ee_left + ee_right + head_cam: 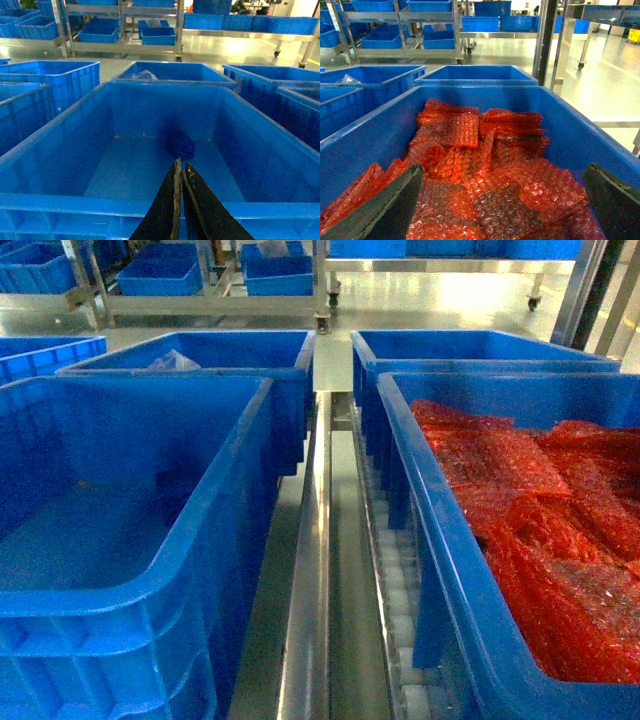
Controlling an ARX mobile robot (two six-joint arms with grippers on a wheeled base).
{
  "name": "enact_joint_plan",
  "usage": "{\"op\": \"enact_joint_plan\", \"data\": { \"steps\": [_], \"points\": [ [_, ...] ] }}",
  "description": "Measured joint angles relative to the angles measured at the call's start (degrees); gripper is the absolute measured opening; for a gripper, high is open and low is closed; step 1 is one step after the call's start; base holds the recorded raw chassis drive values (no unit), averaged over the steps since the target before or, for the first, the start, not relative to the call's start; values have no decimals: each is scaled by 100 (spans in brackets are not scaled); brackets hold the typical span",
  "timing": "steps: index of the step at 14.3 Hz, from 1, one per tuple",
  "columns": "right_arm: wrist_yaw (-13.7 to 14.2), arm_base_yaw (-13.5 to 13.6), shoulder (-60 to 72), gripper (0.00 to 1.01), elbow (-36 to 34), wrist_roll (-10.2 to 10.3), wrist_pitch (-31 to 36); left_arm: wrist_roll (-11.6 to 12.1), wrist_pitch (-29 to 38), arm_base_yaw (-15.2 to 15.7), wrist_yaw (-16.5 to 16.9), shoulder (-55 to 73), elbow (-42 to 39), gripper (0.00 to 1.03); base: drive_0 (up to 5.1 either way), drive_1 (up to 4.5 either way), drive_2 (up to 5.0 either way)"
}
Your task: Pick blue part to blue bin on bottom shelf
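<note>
The blue part (180, 144), a small dark blue block, lies on the floor of the big blue bin (150, 90) toward its far side. In the head view it shows as a dark patch (172, 492) inside the near left bin (200, 530). My left gripper (181, 164) is shut with nothing between its fingers and hangs over the bin's near rim, short of the part. My right gripper (502, 172) is wide open above red bubble-wrap bags (485, 165) in the right bin (565, 120). The bins stand on the bottom shelf (400, 640), on steel rails with white rollers. Neither gripper shows in the head view.
More blue bins stand behind, one (210, 350) with a clear plastic bag in it and one (470, 345) behind the bubble-wrap bin. A steel divider rail (310, 570) runs between the two rows. Further racks with blue crates (160, 275) stand across the aisle.
</note>
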Motion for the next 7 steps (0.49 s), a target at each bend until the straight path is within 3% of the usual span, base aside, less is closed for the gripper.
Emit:
{"op": "enact_joint_plan", "data": {
  "steps": [4,7],
  "points": [
    [0,0,0,98,0,0,-9,-4,20,0,-2,0,0,42,0,0,0],
    [0,0,0,98,0,0,-9,-4,17,0,-2,0,0,81,0,0,0]
  ]
}}
